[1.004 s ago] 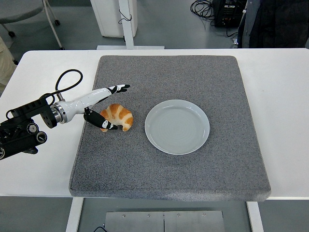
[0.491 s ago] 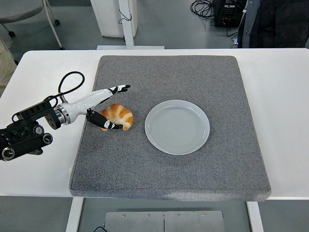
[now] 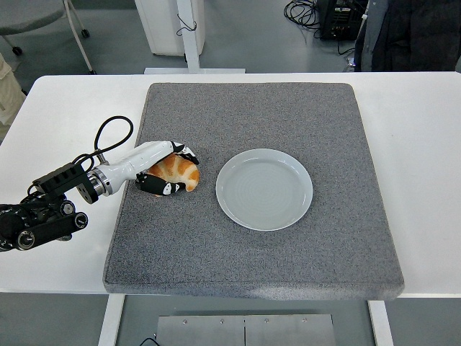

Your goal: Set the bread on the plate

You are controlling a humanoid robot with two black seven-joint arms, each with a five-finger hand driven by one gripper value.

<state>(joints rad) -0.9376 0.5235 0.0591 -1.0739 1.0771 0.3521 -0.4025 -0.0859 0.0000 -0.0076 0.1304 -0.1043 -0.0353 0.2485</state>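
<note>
Bright, even overhead light; soft faint shadows, no glare, sharp focus edge to edge.

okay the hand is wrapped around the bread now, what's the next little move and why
Probably lift the bread just clear of the grey mat, then carry it right toward the plate. The left hand has fingers curled over and under the bread, which lies on the mat left of the empty plate, apart from its rim.

Grey floor lies beyond the white surface. A white post stands there, a chair base at left, black cables at right.
</note>
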